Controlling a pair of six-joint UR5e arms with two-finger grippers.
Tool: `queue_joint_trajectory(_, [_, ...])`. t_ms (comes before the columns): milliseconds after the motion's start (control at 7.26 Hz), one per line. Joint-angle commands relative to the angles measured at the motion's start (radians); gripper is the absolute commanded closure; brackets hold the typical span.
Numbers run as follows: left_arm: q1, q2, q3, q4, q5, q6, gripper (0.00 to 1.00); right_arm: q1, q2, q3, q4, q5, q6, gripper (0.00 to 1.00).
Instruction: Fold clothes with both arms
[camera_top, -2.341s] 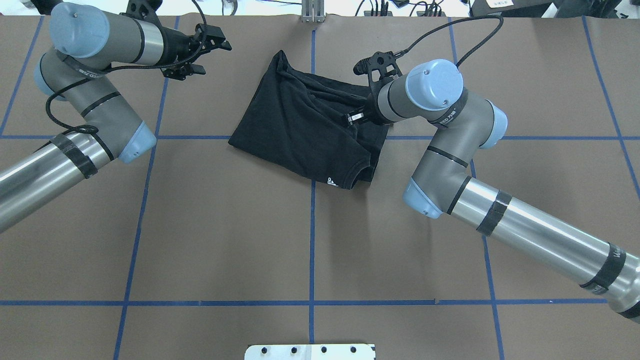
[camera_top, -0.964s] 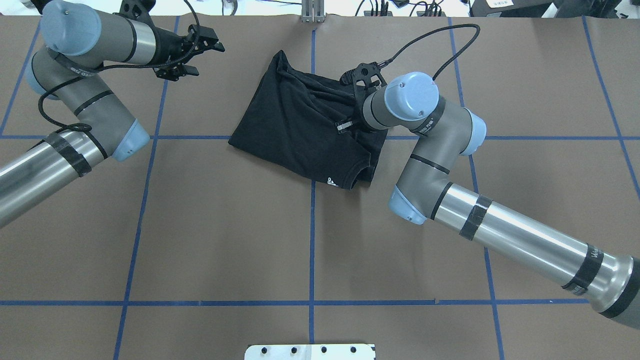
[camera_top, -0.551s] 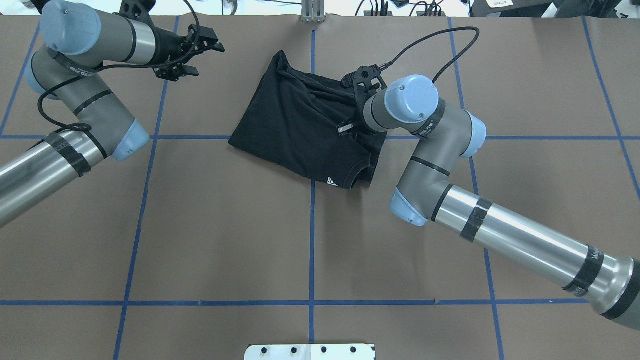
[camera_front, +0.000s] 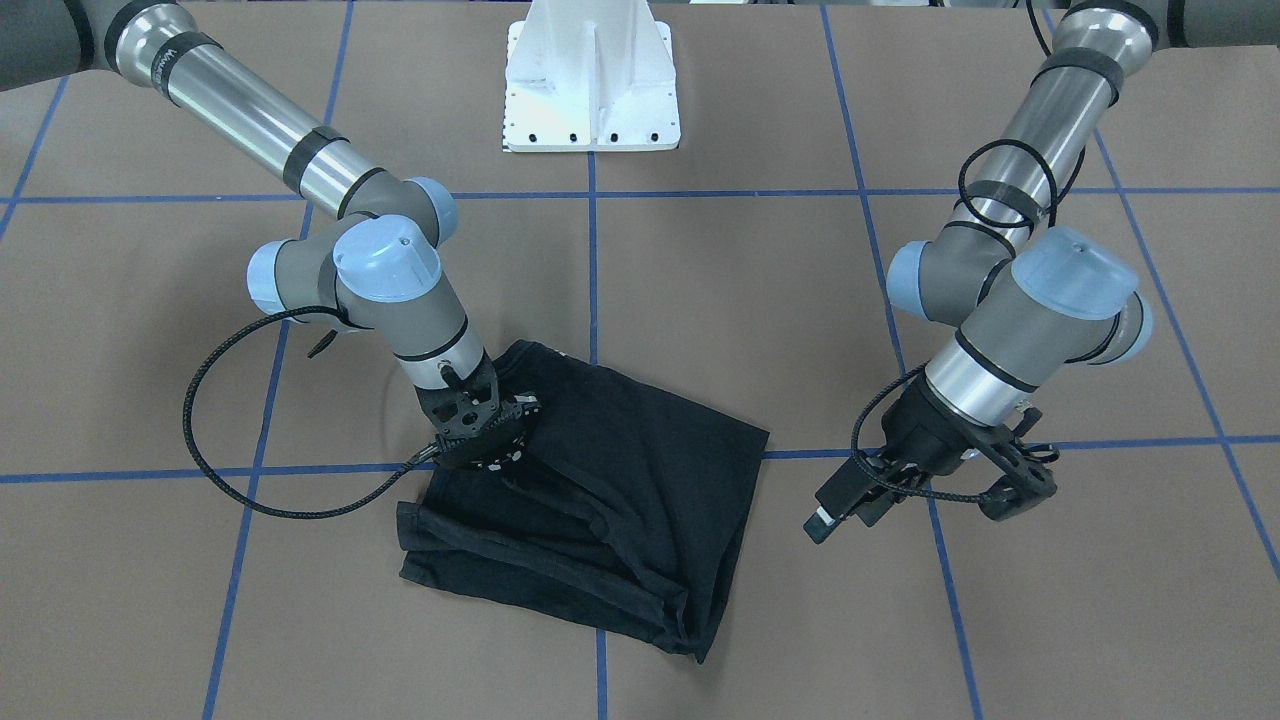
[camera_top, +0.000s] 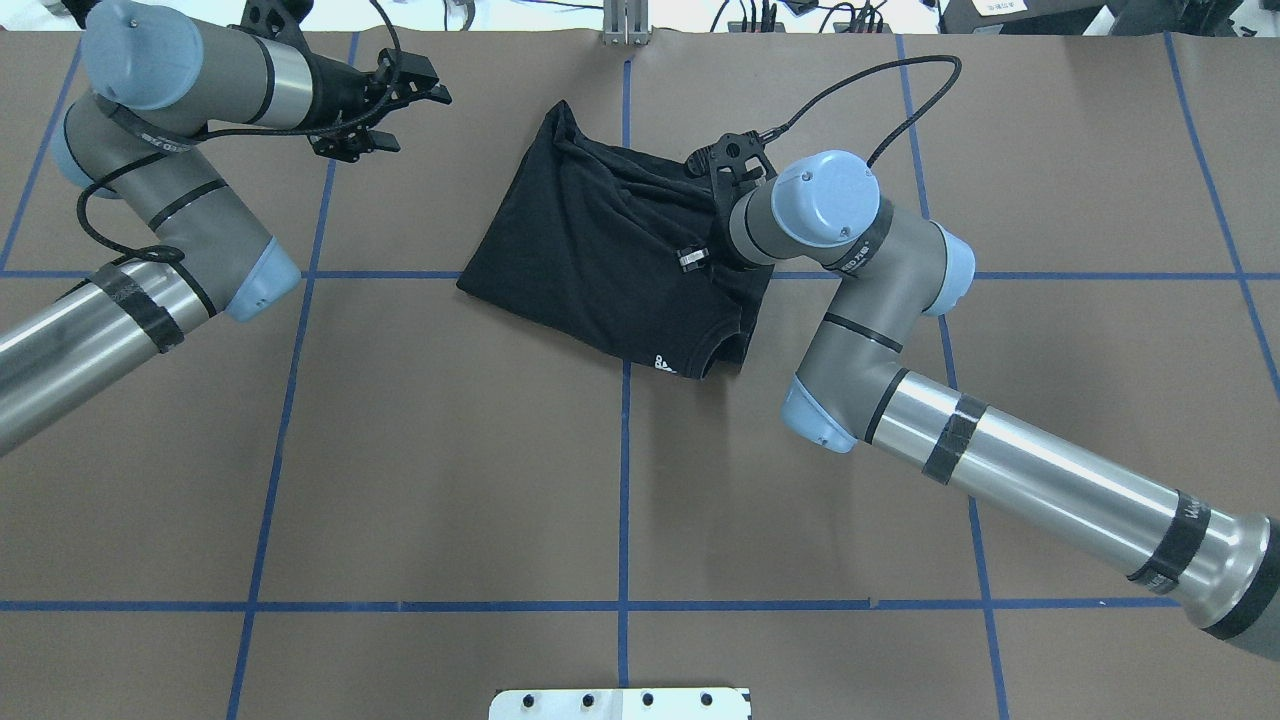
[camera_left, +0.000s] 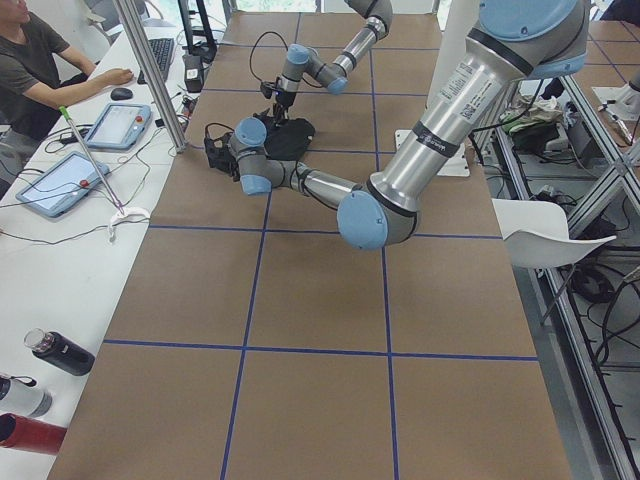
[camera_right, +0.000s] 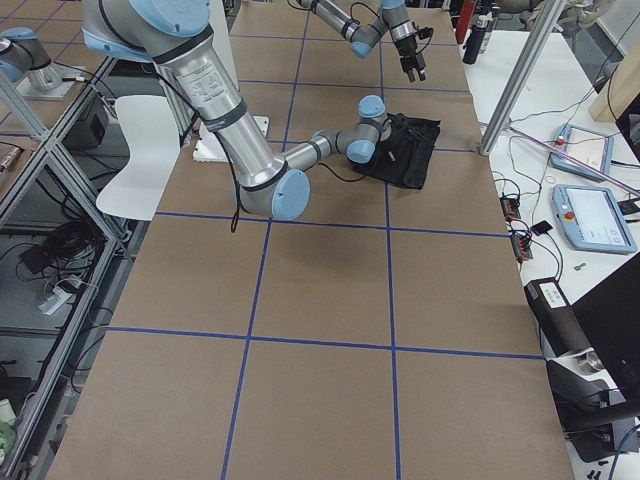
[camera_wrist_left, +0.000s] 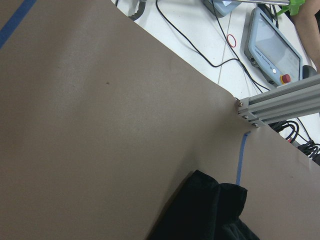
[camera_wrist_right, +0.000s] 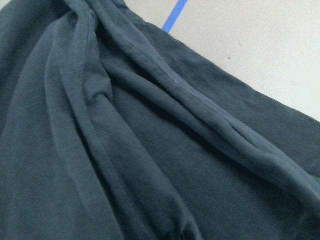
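Left arm (camera_top: 190, 215), right arm (camera_top: 1040, 480): silver tubes, grey joints, light blue caps (camera_top: 827, 190). Black bands (camera_top: 955, 445), black cables (camera_front: 186, 405) on both.

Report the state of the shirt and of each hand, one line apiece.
T-shirt, folded over into a creased bundle, lying on the table.
Right hand, down on the shirt's edge; it is nearly shut.
Left hand, open, empty, well clear of the shirt.
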Motion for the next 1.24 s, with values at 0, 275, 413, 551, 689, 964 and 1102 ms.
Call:
queue_joint_trajectory(0, [0.0,-0.002,-0.001,-0.001,-0.001,0.0,0.0,0.022,0.001,0.009,0.0,0.008,0.004,1.0])
queue_joint_trajectory(275, [0.002,-0.007,-0.004,-0.001,-0.001,-0.002,0.0,0.094,0.006,0.024,-0.003,0.084,0.004,1.0])
queue_joint_trajectory(413, [0.002,-0.008,-0.004,-0.001,0.001,-0.003,0.0,0.122,0.007,0.022,-0.008,0.089,0.003,1.0])
queue_joint_trajectory(551, [0.002,-0.008,-0.004,-0.001,0.001,-0.003,0.0,0.133,0.001,0.013,-0.009,0.086,0.0,1.0])
queue_joint_trajectory(689, [0.002,-0.008,-0.006,-0.001,0.001,-0.003,0.0,0.136,-0.005,-0.014,-0.011,0.083,-0.006,1.0])
queue_joint_trajectory(964, [0.002,-0.008,-0.006,-0.001,0.001,-0.003,0.0,0.134,-0.008,-0.043,-0.011,0.069,0.003,1.0])
queue_joint_trajectory(1102, [0.002,-0.01,-0.007,-0.001,0.001,-0.006,0.0,0.134,-0.006,-0.043,-0.009,0.065,0.012,1.0])
